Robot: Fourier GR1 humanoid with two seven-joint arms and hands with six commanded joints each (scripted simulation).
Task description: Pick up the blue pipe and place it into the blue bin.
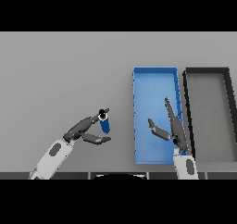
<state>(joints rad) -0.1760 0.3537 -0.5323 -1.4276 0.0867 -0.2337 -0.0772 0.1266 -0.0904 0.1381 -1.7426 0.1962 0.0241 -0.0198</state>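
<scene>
A short blue pipe (105,124) with a dark open end stands on the grey table, left of the blue bin (154,75). My left hand (82,128) reaches in from the lower left; its fingers touch the pipe's top and its thumb stretches below the pipe, not closed round it. My right hand (172,126) hovers over the blue bin's right half, fingers straight and pointing away, thumb spread to the left, holding nothing.
A dark grey bin (207,71) stands directly right of the blue bin, their long sides almost touching. Bare grey table stretches across the left and far side.
</scene>
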